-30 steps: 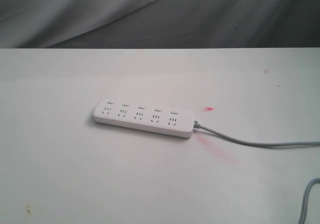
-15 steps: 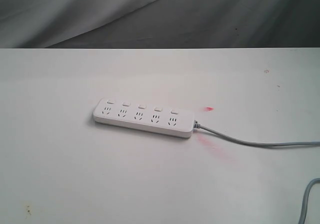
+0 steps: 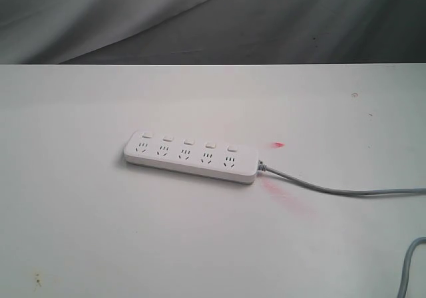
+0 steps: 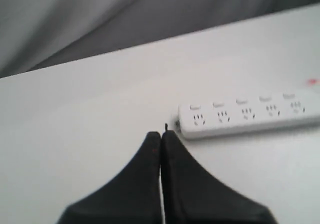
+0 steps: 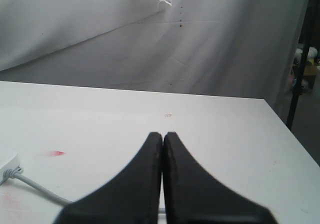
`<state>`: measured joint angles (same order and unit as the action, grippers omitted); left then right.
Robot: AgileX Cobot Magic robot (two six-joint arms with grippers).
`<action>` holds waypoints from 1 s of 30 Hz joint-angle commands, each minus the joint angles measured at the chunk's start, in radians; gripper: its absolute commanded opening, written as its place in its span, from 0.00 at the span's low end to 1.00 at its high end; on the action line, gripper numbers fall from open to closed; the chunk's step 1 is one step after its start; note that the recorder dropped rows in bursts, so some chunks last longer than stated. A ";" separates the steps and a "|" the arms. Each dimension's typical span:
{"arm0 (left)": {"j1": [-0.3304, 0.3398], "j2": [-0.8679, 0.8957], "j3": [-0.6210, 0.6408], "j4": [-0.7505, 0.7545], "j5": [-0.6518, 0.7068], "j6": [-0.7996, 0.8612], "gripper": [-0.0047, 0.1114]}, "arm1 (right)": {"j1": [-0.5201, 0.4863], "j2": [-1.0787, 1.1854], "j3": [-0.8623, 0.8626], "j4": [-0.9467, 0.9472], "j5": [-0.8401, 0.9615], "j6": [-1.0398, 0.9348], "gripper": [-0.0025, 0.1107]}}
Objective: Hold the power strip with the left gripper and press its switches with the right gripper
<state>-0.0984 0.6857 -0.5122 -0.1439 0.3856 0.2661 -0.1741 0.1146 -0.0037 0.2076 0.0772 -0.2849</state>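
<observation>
Power strip: the long flat white plastic power strip [image 3: 191, 156] with rounded ends is lying flat near the middle of the white table [image 3: 100, 231], running roughly from 9 to 3 o'clock in the exterior view.
Switches: five small white rounded-square switches [image 3: 188, 141] are sitting in a row along its 12 o'clock edge, one above each of the five sockets [image 3: 185, 154].
Cord: the thin grey cord [image 3: 333, 191] is leaving the 3 o'clock end and trailing toward 3 o'clock.
Left gripper: the black two-fingered left gripper [image 4: 161, 134] is pointing toward the cordless end of the power strip without touching it, its jaws pressing together on nothing.
Right gripper: the black right gripper [image 5: 163, 136] is hanging over bare table, well apart from the cord end, its jaws closed and empty.
Marks: a small red mark [image 3: 278, 144] is showing at 2 o'clock from the cord end, and a fainter red smear [image 3: 286, 198] at 5 o'clock.
Backdrop: a creased grey cloth [image 3: 200, 18] is hanging behind the table.
</observation>
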 commanded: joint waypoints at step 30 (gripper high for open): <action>0.228 1.367 -0.737 -0.780 0.390 1.828 0.17 | -0.007 -0.004 0.004 -0.006 -0.005 0.004 0.02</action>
<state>0.1268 2.0539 -1.2436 -0.8929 0.7832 2.0867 -0.1741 0.1146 -0.0037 0.2076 0.0772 -0.2849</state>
